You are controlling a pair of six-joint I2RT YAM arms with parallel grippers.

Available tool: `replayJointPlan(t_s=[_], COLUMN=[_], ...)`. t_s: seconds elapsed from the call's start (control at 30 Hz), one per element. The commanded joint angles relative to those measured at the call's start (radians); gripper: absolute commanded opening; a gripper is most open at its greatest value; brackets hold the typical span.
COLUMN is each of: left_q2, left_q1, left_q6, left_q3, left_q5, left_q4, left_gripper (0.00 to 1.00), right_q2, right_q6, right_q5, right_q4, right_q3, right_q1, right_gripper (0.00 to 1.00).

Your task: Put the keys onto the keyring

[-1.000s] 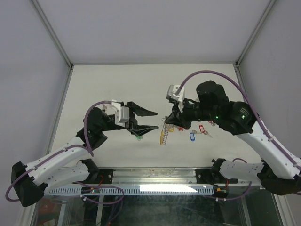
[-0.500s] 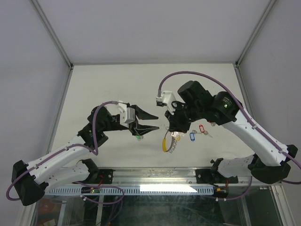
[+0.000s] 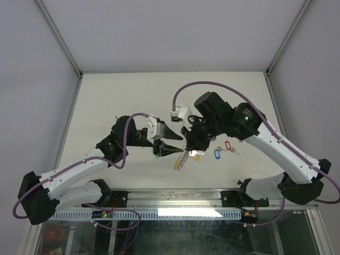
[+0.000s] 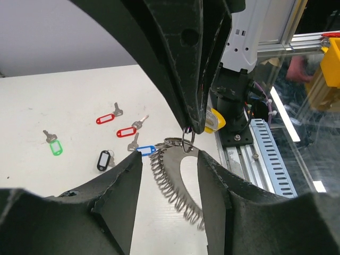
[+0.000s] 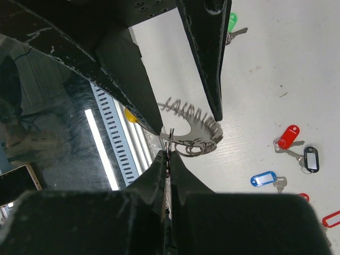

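My right gripper (image 3: pixel 187 150) is shut on a small loop of the keyring (image 3: pixel 179 162), a silvery coiled ring that hangs from it above the table. The right wrist view shows the shut tips (image 5: pixel 169 158) pinching the loop, with the coil (image 5: pixel 194 114) below. My left gripper (image 3: pixel 181 145) is open, and the coil (image 4: pixel 175 186) hangs just beyond its fingertips (image 4: pixel 114 196). The ring's yellow segment (image 4: pixel 215 119) shows beside the right gripper. Keys lie on the table: green tag (image 4: pixel 56 147), two red tags (image 4: pixel 105 118), black tag (image 4: pixel 103 159), blue tag (image 4: pixel 146 149).
The loose keys lie right of the grippers in the top view, with the blue tag (image 3: pixel 217 154) and a red tag (image 3: pixel 228 145) nearest. The green tag (image 3: pixel 155 154) lies under the left gripper. A metal rail (image 3: pixel 175 199) runs along the near table edge.
My right gripper has lowered the keyring a little. My left gripper has come down too, and the coil now hangs just beyond its open fingers.
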Motion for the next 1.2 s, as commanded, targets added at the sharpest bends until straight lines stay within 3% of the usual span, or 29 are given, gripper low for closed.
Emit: replayJointPlan(t_s=[0.0, 0.53, 0.77, 0.97, 1.17], left_q2=[-0.005, 0.014, 0.018, 0.025, 0.014], left_q1=[-0.011, -0.02, -0.022, -0.023, -0.023], left_q6=[0.038, 0.035, 0.041, 0.044, 0.04], left_q3=[0.057, 0.065, 0.073, 0.079, 0.075], left_q5=[0.04, 0.067, 0.071, 0.078, 0.054], left_q4=[0.0, -0.003, -0.007, -0.007, 0.001], left_gripper=[0.45, 0.38, 0.25, 0.0, 0.0], right_q2=[-0.003, 0.015, 0.023, 0.019, 0.0], right_q6=[0.006, 0.006, 0.007, 0.009, 0.011], right_q5=[-0.025, -0.017, -0.017, -0.015, -0.021], right_q4=[0.048, 0.081, 0.084, 0.089, 0.108], right_q3=[0.0, -0.006, -0.01, -0.016, -0.028], right_q1=[0.009, 0.021, 0.029, 0.032, 0.034], right_gripper=[0.0, 0.0, 0.0, 0.0, 0.0])
